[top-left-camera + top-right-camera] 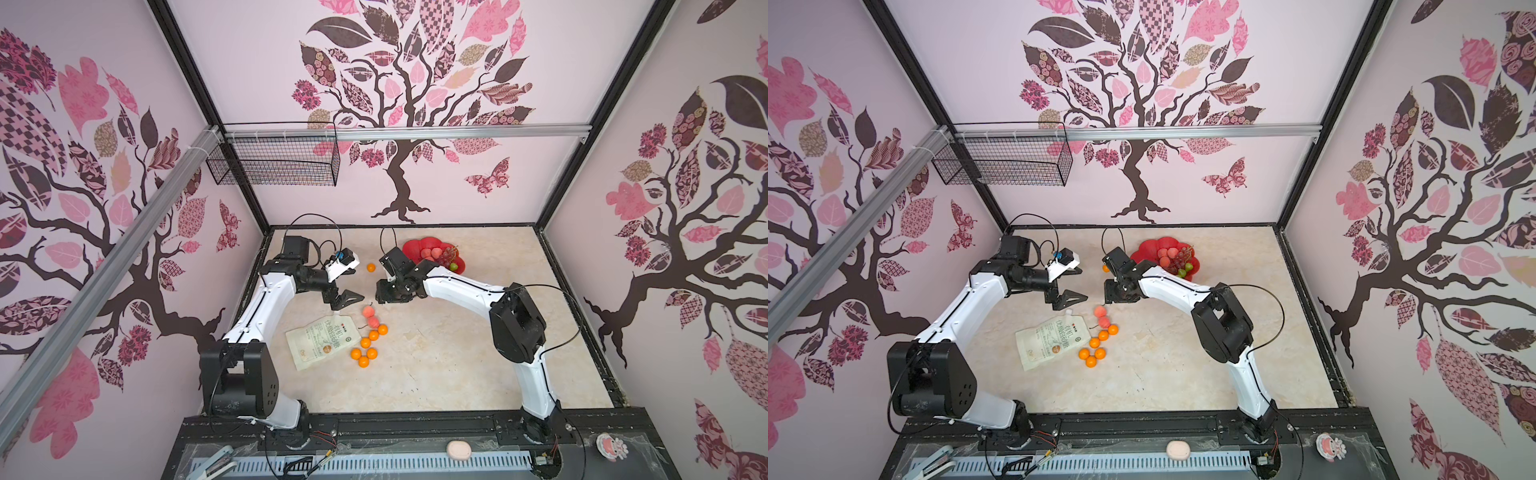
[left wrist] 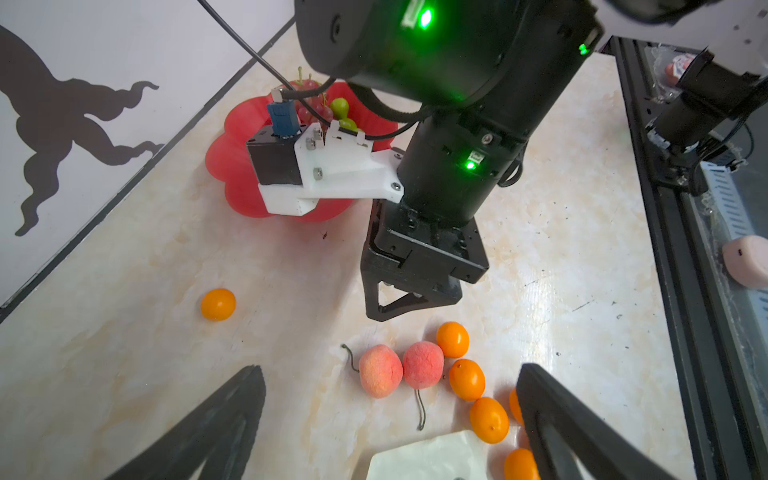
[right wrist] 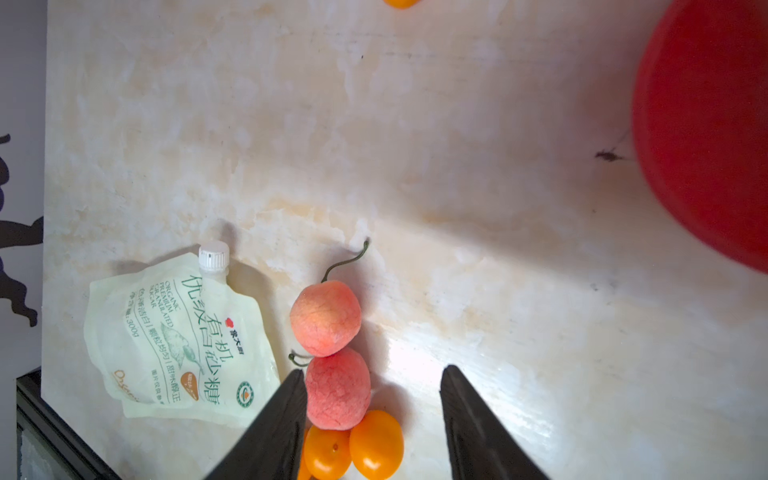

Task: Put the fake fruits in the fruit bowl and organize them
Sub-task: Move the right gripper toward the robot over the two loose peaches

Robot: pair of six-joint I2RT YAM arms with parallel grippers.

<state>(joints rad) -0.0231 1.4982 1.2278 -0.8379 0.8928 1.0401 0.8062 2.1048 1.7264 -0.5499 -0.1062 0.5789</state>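
- Your fruit bowl (image 1: pixel 412 248) held some fake fruits (image 1: pixel 436 252).
- Your right tool (image 3: pixel 372 372), jaws apart and empty, hung over two peaches (image 3: pixel 325 318) well short of the bowl, likely lining up a grasp.
- Your left tool (image 2: pixel 390 370), also apart and empty, hung farther from the bowl.
- An orange cluster (image 1: pixel 365 343) lay farthest from the bowl.

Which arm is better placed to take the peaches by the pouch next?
Probably the right: the right gripper hangs open over the peaches, and the fruit bowl lies on that side.

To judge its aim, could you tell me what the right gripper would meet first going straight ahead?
Probably the deeper-pink, stemmed plastic peach: the open right gripper points down at its edge, one finger just beside it. Depth is unclear, so it may reach the cream marble-patterned tabletop alongside.
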